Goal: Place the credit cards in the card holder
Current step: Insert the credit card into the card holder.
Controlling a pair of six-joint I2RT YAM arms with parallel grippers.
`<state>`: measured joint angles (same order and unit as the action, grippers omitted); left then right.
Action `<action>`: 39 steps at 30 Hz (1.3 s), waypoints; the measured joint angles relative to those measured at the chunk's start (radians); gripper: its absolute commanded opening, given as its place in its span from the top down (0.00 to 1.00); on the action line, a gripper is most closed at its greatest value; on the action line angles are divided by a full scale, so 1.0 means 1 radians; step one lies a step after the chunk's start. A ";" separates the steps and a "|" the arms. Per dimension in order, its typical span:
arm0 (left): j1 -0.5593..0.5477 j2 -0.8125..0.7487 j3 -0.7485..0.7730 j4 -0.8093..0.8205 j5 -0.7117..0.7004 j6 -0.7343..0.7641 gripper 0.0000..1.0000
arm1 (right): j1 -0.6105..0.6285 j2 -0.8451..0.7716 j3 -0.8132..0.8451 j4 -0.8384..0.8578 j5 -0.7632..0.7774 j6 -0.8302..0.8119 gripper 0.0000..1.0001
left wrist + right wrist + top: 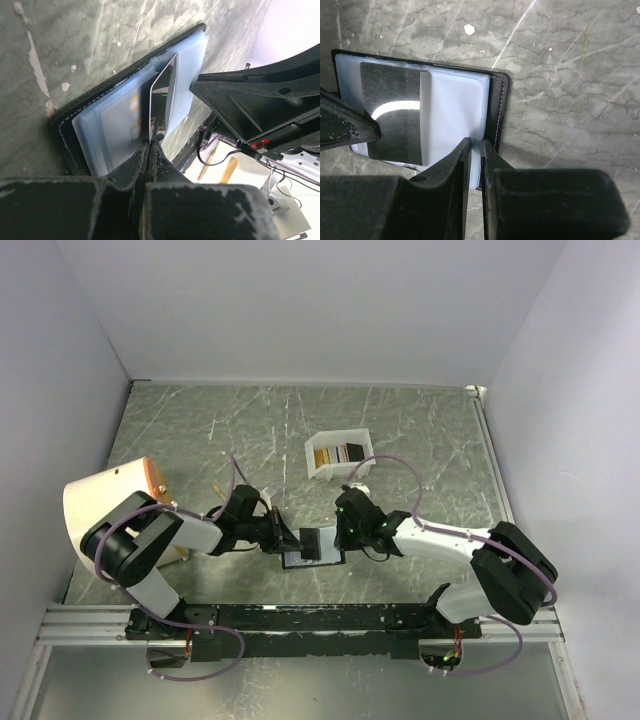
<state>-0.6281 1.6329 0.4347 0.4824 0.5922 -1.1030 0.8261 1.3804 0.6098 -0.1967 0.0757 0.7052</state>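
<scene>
Now; marbled table [420, 440], white walls [300, 300]; left hand [150, 144] pinches card [167, 95]; right hand [476, 147] pinches card holder [455, 115]

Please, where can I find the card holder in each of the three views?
Top external: card holder, just below the centre.
Left wrist: middle left, lying open.
Right wrist: upper left, lying open.
Shared landmark: the dark credit card over its pages, gripped by the left pincer.
</scene>
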 measured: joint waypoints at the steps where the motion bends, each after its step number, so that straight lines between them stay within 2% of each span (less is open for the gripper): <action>1: 0.000 0.000 0.000 0.004 0.000 -0.001 0.93 | 0.000 -0.002 -0.001 0.001 -0.001 0.004 0.87; 14: 0.000 0.003 -0.013 0.063 -0.001 -0.015 0.93 | 0.001 -0.045 -0.041 0.008 -0.035 0.071 0.84; 26: 0.000 -0.052 -0.010 -0.064 -0.001 0.050 0.93 | 0.001 -0.058 -0.041 -0.007 -0.023 0.072 0.85; 39: 0.000 0.033 0.047 -0.068 0.053 0.076 0.93 | 0.001 -0.058 -0.041 -0.006 -0.023 0.072 0.84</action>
<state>-0.6281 1.6661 0.4816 0.4141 0.6453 -1.0275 0.8268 1.3228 0.5686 -0.2031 0.0528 0.7773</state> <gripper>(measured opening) 0.074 0.159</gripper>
